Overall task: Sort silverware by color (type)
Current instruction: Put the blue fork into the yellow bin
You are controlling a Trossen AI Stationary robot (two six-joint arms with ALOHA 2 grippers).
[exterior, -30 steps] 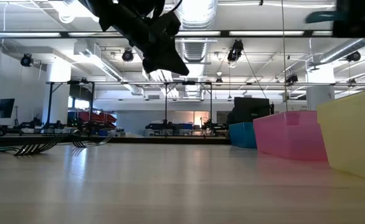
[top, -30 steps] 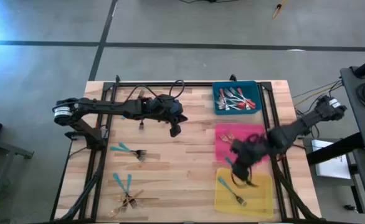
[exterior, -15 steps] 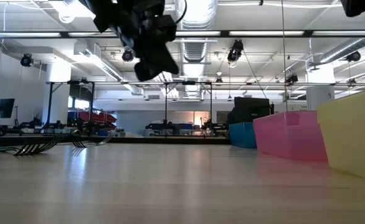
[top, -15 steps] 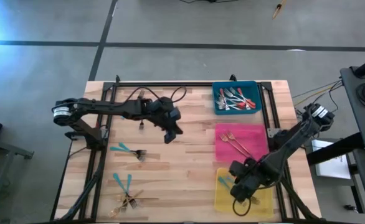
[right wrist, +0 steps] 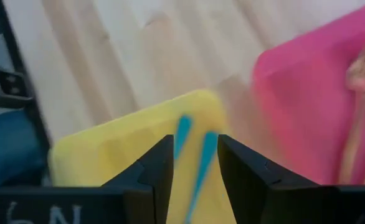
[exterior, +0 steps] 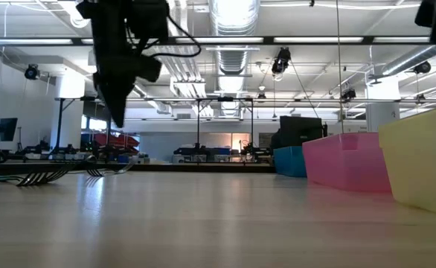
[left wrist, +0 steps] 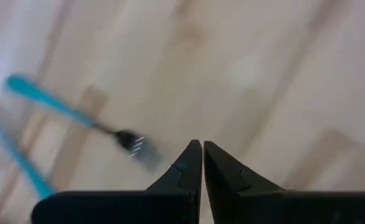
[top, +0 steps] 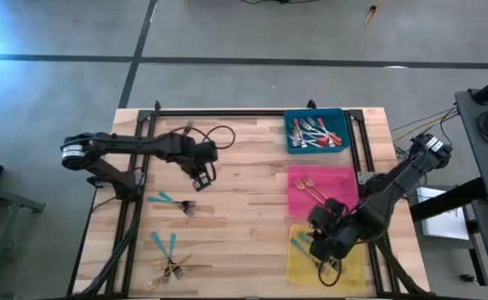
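My left gripper [top: 201, 177] is shut and holds nothing; it hangs above the table's left half, just beyond a teal-handled fork [top: 171, 200] [left wrist: 76, 115] that lies flat on the wood. My right gripper [top: 323, 247] is open above the yellow tray [top: 352, 268]. Two teal-handled forks [right wrist: 194, 155] lie in that tray below the gap between its fingers. More teal forks [top: 165, 244] and gold forks [top: 174, 268] lie at the near left. The pink tray [top: 342, 177] holds gold forks [top: 312, 188]. Red-handled forks [top: 315, 133] fill the blue tray [top: 315, 150].
The three trays stand in a row along the table's right side, blue farthest, yellow nearest. A black frame rail [top: 219, 112] runs along the far edge. Bare wood lies in the table's middle [top: 244, 217]. In the low view the loose forks [exterior: 54, 176] lie at far left.
My left gripper has swung toward the table's left edge and a little toward the near edge, staying shut, and now hangs close to the teal fork. My right gripper has gone from the pink tray's near edge toward the table's near edge, over the yellow tray.
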